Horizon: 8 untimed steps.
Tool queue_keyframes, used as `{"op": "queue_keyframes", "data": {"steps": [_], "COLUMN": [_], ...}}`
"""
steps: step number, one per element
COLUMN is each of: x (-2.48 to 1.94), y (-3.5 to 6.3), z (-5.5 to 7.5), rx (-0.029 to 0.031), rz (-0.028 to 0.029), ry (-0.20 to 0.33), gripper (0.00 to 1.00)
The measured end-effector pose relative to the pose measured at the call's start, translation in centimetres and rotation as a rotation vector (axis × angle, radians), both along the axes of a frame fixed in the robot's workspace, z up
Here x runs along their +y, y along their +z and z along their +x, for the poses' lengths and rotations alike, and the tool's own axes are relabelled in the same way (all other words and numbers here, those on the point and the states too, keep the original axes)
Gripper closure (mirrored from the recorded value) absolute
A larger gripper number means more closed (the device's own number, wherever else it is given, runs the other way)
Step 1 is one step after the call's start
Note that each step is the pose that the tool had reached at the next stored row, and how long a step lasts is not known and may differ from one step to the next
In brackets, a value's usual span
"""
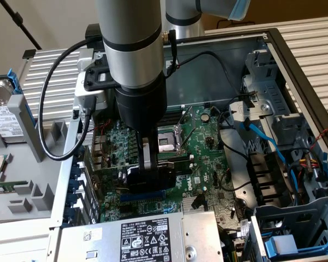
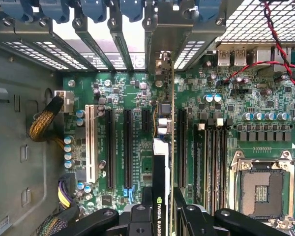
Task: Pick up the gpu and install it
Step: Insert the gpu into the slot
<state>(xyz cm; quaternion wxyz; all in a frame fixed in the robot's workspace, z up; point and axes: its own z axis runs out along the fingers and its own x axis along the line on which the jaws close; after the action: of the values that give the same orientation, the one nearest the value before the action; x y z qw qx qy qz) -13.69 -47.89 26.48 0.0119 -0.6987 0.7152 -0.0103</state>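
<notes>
My gripper (image 1: 149,164) reaches down into the open computer case and is shut on the gpu (image 1: 153,177), a black-shrouded card held on edge low over the green motherboard (image 1: 208,164). In the wrist view the gpu (image 2: 160,172) runs edge-on away from my gripper (image 2: 164,216), with its black shroud beside a thin green board. Its silver bracket (image 2: 160,59) reaches the rear slot openings. The card stands among the long black expansion slots (image 2: 127,147). I cannot tell whether its edge sits in a slot.
The empty CPU socket (image 2: 263,189) and memory slots (image 2: 211,162) lie beside the card. A blue slot (image 1: 142,194) shows just in front of the card. Blue and black cables (image 1: 273,147) and drive cages (image 1: 295,218) crowd the exterior view's right. A power supply (image 1: 142,237) sits at the front.
</notes>
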Motion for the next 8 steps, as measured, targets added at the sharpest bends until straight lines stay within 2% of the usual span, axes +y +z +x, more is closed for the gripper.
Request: {"op": "queue_keyframes", "data": {"steps": [8], "x": [0.00], "y": [0.21], "z": [0.00], "rx": [-0.0002], "rz": [0.0005], "ry": [0.000], "gripper": [0.73]}}
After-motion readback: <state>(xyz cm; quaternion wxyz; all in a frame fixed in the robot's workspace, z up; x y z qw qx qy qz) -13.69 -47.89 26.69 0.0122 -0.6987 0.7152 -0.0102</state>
